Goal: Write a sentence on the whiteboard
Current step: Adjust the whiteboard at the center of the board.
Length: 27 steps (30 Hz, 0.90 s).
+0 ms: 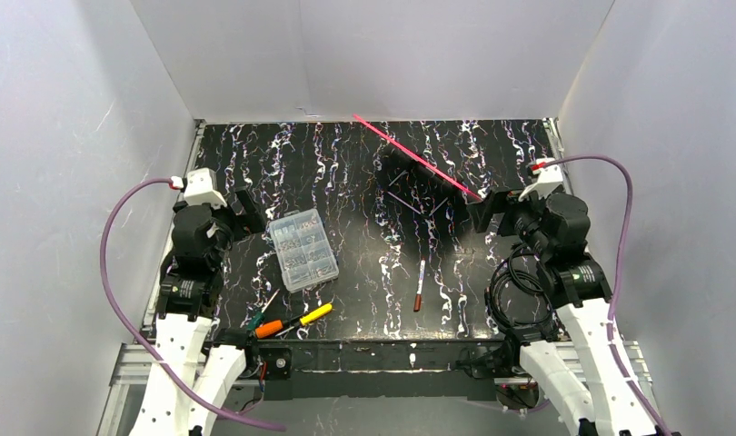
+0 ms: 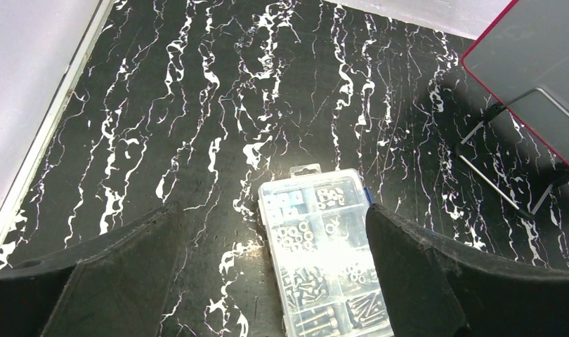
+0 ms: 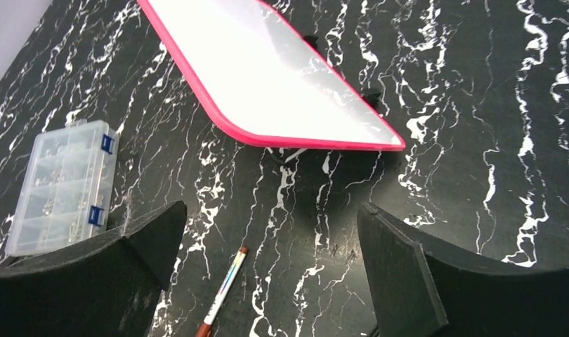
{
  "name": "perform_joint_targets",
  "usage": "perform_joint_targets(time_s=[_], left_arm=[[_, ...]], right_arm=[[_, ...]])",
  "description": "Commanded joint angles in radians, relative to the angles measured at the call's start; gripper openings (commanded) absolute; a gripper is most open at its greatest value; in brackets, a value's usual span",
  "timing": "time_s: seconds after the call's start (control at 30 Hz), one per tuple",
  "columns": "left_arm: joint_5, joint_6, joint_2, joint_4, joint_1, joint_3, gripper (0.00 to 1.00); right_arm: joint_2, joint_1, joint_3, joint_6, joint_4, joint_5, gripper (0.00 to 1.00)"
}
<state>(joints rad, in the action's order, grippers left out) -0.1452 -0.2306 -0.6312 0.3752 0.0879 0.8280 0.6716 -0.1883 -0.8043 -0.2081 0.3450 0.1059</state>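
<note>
The whiteboard [image 1: 417, 156] stands tilted on a wire stand at the back centre-right and shows edge-on as a pink line. In the right wrist view its white face [image 3: 267, 77] with the pink-red rim is bare; no sentence shows on it. The left wrist view shows its grey back [image 2: 534, 63]. A white marker with a brown-red cap [image 1: 420, 284] lies on the table, also in the right wrist view [image 3: 224, 288]. My left gripper [image 1: 244, 207] [image 2: 271, 210] is open and empty. My right gripper [image 1: 487, 211] [image 3: 271, 210] is open and empty, near the board's right end.
A clear plastic organizer box [image 1: 303, 250] with screws and nuts lies left of centre, to the right of my left gripper [image 2: 324, 246]. Screwdrivers with orange and yellow handles [image 1: 292, 321] lie near the front edge. White walls enclose the black marbled table [image 1: 346, 173].
</note>
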Motion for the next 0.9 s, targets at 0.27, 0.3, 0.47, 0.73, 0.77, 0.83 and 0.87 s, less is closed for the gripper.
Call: perform_joint_targets(time_s=[0.27,0.3,0.47,0.73,0.77,0.83,0.87], left_arm=[[0.068,0.006,-0.022,0.001,-0.004,0.008,0.99],[0.073,0.009,-0.02,0.001,-0.003,0.005,0.99],[0.092,0.013,-0.023,-0.006,-0.004,0.002,0.99],[0.145,0.015,-0.039,-0.013,-0.004,-0.003,0.99],[0.145,0.015,-0.04,-0.013,-0.004,-0.002,0.99],[0.145,0.016,-0.041,-0.013,-0.004,-0.003,0.99],[0.171,0.014,-0.042,-0.014,-0.003,-0.003,0.99]], right_arm=[[0.08,-0.01,-0.057,0.104,-0.029,0.147,1.0],[0.084,-0.013,-0.065,0.116,-0.034,0.142,1.0],[0.159,-0.038,-0.116,0.172,-0.046,0.087,1.0],[0.334,-0.17,-0.213,0.288,-0.071,-0.054,0.95],[0.347,-0.193,-0.219,0.302,-0.082,-0.083,0.94],[0.377,-0.226,-0.234,0.327,-0.095,-0.134,0.91],[0.394,-0.239,-0.246,0.338,-0.096,-0.147,0.88]])
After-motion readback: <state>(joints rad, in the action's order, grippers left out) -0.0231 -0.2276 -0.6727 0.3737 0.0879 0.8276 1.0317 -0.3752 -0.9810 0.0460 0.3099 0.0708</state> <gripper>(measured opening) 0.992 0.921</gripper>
